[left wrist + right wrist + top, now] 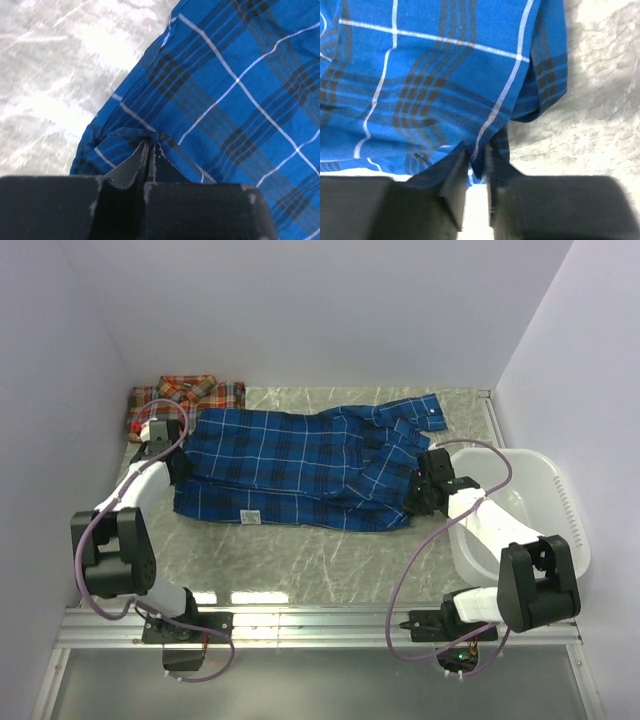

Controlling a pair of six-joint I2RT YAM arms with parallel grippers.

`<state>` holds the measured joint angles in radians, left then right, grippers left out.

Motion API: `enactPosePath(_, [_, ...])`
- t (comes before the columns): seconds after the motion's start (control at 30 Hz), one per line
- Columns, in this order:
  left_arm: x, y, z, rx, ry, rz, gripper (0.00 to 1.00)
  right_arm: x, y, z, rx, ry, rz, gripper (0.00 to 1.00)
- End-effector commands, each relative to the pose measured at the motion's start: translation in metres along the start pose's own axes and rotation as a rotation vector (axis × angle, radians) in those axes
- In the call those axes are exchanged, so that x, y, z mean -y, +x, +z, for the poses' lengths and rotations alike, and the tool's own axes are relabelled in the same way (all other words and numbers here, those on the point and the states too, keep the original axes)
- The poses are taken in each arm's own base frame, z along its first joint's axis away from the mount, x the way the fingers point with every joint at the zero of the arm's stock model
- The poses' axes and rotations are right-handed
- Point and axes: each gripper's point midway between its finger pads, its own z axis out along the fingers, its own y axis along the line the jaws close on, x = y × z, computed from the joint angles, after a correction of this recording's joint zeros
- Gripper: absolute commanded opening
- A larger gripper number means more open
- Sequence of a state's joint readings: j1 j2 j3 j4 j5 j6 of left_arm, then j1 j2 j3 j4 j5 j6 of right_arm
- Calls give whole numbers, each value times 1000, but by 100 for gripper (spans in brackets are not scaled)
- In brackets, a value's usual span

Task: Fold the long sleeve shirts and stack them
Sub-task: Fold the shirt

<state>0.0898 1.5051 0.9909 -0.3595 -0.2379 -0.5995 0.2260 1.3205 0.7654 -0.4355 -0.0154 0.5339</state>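
Top external shows the blue shirt [300, 465] spread across the tabletop [300, 560], the red shirt [185, 395] bunched at 10 o'clock. It should handle as light, limp cloth, best pinched at the edges. The left fingers [127, 169] clamp its 9 o'clock hem, and the right fingers [455, 184] are narrowly parted around the 3 o'clock edge, grip unclear.

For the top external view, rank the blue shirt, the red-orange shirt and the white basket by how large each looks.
Largest to smallest:
1. blue shirt, spread out wide
2. white basket, at the right, partly covered
3. red-orange shirt, a compact bundle at the far left; it lies farthest from the camera, but the gap looks clear
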Motion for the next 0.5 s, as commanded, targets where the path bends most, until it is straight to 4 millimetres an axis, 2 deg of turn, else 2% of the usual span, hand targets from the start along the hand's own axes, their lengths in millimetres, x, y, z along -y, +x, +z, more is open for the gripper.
enactPosePath(0.0, [17,-35,8,95,46,20,3,-7,-24,-5,57,-6,-5,32])
enactPosePath(0.03, [16,-36,11,97,41,27,4,-8,-27,-6,63,-10,-8,39])
enactPosePath(0.13, [20,-40,18,109,44,33,8,-13,-36,-12,89,-26,-32,43])
enactPosePath(0.2, [25,-44,22,111,48,36,14,-24,-42,-20,109,-71,-74,43])
enactPosePath(0.33, [20,-55,23,131,-1,20,26,-43,-56,-42,194,-92,-172,44])
enactPosePath(0.43, [19,-66,19,157,-36,-6,52,-49,-66,-56,263,-50,-202,45])
enactPosePath(0.47, [14,-69,15,163,-59,-12,66,-47,-71,-60,286,-27,-200,45])
